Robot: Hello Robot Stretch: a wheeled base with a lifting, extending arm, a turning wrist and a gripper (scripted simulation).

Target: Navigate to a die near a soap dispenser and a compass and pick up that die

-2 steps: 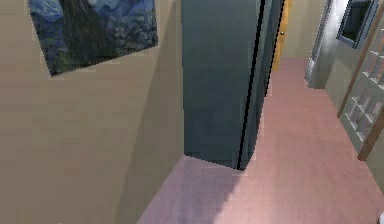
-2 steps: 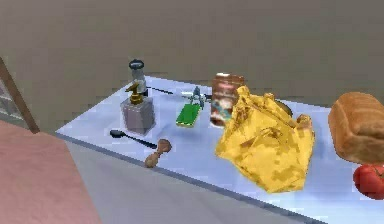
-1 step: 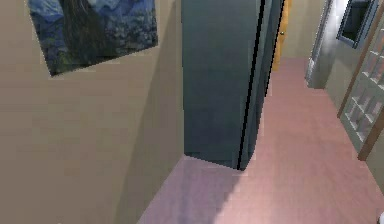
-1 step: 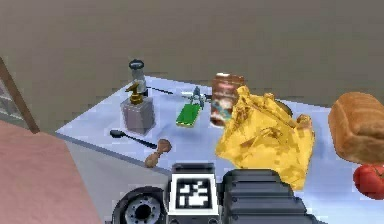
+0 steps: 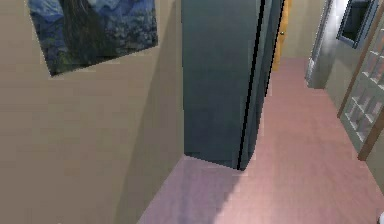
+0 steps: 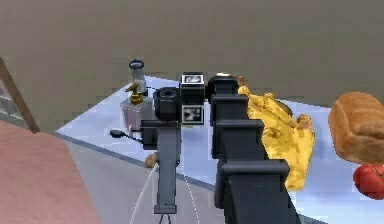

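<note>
I cannot pick out the die with any certainty. On the pale blue table [image 6: 95,122] the small things are only blobs. One is a small brownish lump [image 6: 150,158] at the near edge. The small pale squares with dark marks [image 6: 224,80] are on my own wrist, just left of the arm's end. The soap dispenser [image 6: 135,98], clear-bodied with a gold pump, stands on the table's left part. The gripper [image 6: 163,135] shows as a dark body just right of the dispenser, above the tabletop. I cannot make out its far end, so I cannot tell whether it holds or touches anything. The brownish lump lies just left of the gripper's body and nearer. Right of the arm lie a yellow heap [image 6: 285,135], a loaf of bread [image 6: 357,122] and a red round fruit [image 6: 370,180].
</note>
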